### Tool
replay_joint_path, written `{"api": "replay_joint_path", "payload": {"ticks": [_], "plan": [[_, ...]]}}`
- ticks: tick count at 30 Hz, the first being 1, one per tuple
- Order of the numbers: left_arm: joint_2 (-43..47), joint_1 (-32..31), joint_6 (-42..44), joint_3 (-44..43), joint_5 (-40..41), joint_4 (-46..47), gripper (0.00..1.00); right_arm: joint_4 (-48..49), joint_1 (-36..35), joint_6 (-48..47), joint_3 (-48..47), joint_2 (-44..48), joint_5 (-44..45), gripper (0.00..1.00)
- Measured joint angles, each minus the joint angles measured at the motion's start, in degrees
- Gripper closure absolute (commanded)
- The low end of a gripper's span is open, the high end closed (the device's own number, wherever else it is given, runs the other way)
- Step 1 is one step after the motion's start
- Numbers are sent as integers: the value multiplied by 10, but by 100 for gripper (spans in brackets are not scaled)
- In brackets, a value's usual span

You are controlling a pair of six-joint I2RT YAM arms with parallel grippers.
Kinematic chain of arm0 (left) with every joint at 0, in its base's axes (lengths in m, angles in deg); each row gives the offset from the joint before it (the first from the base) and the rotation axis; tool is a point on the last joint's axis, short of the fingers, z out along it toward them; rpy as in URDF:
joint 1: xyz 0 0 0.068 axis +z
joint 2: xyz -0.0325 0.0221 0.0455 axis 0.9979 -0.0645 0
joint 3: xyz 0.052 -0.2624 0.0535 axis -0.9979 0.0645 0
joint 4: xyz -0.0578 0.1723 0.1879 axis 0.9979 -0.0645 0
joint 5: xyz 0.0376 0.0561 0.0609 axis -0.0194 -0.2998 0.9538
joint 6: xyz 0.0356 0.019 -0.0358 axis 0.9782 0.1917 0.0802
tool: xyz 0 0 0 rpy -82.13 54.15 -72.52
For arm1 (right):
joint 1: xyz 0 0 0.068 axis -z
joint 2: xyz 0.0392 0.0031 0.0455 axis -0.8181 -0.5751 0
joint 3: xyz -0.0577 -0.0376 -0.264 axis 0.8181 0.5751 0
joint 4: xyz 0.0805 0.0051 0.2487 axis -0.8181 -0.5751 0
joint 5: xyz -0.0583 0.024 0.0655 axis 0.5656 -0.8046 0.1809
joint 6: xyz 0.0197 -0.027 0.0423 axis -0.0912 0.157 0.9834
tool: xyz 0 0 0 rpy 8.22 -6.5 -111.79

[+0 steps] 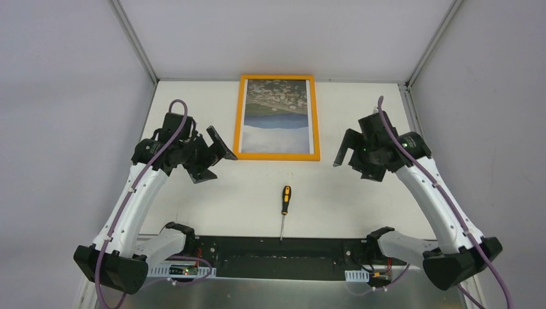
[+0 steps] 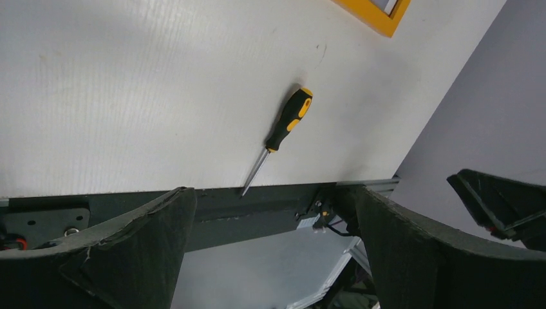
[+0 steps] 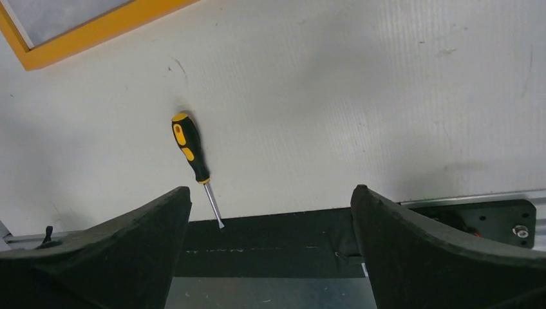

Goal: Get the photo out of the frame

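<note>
The frame (image 1: 243, 116) with its narrow orange border lies flat at the far middle of the table. The photo (image 1: 278, 116) sits inside it, face up, showing sky, hills and meadow. My left gripper (image 1: 212, 161) hovers open and empty beside the frame's near left corner, apart from it. My right gripper (image 1: 343, 149) hovers open and empty to the right of the frame's near right corner. A corner of the frame shows in the left wrist view (image 2: 380, 16) and in the right wrist view (image 3: 96, 32). Both wrist views show wide open jaws with nothing between them.
A screwdriver (image 1: 284, 206) with a black and yellow handle lies on the white table between the arms, tip toward the near edge; it shows in the left wrist view (image 2: 290, 119) and the right wrist view (image 3: 190, 148). A black base rail (image 1: 277, 254) runs along the near edge. Grey walls enclose the table.
</note>
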Motion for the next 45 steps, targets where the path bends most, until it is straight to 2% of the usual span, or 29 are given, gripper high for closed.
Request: {"api": "replay_joint_path", "payload": {"ticks": [6,13,19,28,34,39,45], "plan": [[-3,-23,-21,41,-21,22,0,90,3,0,4,-110,-33,2],[-93,-63,0,18,-33,55,0,192,14,-15,1,-254,-61,24],[-186,-75,72,-53,-32,67,0,275,35,-41,-9,-342,-96,30],[-270,-74,165,-139,-33,78,1,370,74,-76,-10,-422,-157,44],[-318,-74,201,-175,-44,79,0,395,83,-87,-12,-478,-182,51],[-342,-74,224,-201,-50,79,0,407,88,-90,-16,-489,-195,58],[-346,-74,235,-215,-61,79,0,416,99,-97,-16,-496,-218,75]]}}
